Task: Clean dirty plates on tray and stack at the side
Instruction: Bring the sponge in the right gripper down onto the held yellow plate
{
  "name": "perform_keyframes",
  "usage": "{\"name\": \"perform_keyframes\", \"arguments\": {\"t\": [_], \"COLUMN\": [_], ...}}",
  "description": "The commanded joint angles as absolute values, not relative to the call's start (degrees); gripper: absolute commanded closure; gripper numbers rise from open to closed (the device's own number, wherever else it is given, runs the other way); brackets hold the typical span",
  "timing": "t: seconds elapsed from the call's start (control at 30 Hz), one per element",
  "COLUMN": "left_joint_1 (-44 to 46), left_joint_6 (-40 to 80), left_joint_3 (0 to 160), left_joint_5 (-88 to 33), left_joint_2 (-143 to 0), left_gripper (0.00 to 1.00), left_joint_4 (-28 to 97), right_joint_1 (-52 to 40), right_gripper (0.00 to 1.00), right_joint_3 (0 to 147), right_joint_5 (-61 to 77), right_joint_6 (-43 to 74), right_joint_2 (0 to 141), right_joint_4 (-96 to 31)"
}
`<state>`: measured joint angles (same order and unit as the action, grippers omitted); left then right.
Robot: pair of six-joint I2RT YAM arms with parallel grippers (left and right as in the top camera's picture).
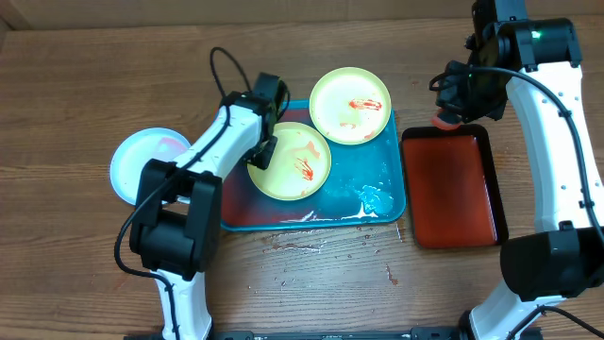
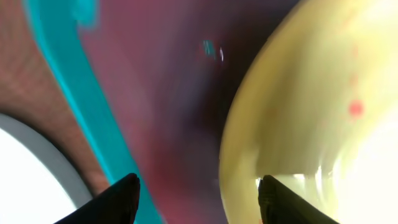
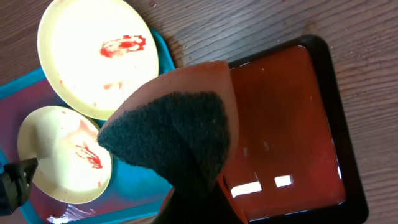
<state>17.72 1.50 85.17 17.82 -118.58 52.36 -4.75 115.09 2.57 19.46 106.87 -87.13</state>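
Outside the tray's [image 1: 382, 219] left edge, the light blue plate [image 1: 137, 168] lies flat on the table [image 1: 75, 85], partly behind my left arm. My left gripper [image 1: 261, 153] is low over the left part of the tray with its jaws apart. The left rim of the near yellow-green plate [image 1: 294, 162] stands between the two fingers [image 2: 118, 199] and is not pinched yet. At the tray's back right corner sits the other yellow-green plate [image 1: 350, 104], hanging a little over the rim. Both carry red smears. Just beside the tray's right edge is the black-rimmed tray [image 1: 451, 189]. Over its back end my right gripper [image 1: 449, 107] is closed on the sponge [image 3: 180, 134]. I judge that the step now is to steady the near plate. I should bite only the rim, deep enough not to slip, keep the plate level, and then bring the sponge onto the smear in the centre. The plates are round, so they have no long axis, and their faces point up. In the overhead view the tray's long side runs left to right.
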Motion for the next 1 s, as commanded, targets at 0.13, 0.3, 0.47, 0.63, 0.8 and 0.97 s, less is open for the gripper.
{"name": "perform_keyframes", "arguments": {"t": [0.13,0.3,0.47,0.63,0.8,0.97], "left_joint_1": [12.3,11.3,11.3,11.3,11.2,11.2], "left_joint_6": [17.4,19.8,24.7,25.8,25.8,24.7], "left_joint_3": [83.4,81.7,81.5,81.4,81.4,81.4], "left_joint_5": [-4.8,-5.8,-6.5,-5.8,-5.6,-5.6], "left_joint_2": [-118.8,-118.8,-118.8,-118.8,-118.8,-118.8], "left_gripper": [0.48,0.57,0.68,0.96,0.96,0.96], "left_joint_4": [53.5,50.9,50.7,50.9,51.1,52.3], "right_joint_1": [-6.1,-8.2,-11.7,-15.5,-20.1,-24.7], "right_gripper": [0.96,0.96,0.96,0.96,0.96,0.96], "right_joint_3": [115.3,115.3,115.2,115.1,115.1,115.1], "right_joint_5": [5.2,6.3,6.8,8.4,12.9,13.8], "right_joint_6": [19.5,19.5,19.5,19.7,19.8,22.3], "right_joint_2": [105.8,107.0,109.1,112.6,117.4,121.9], "right_joint_4": [-85.2,-83.6,-82.5,-81.6,-77.8,-73.0]}}
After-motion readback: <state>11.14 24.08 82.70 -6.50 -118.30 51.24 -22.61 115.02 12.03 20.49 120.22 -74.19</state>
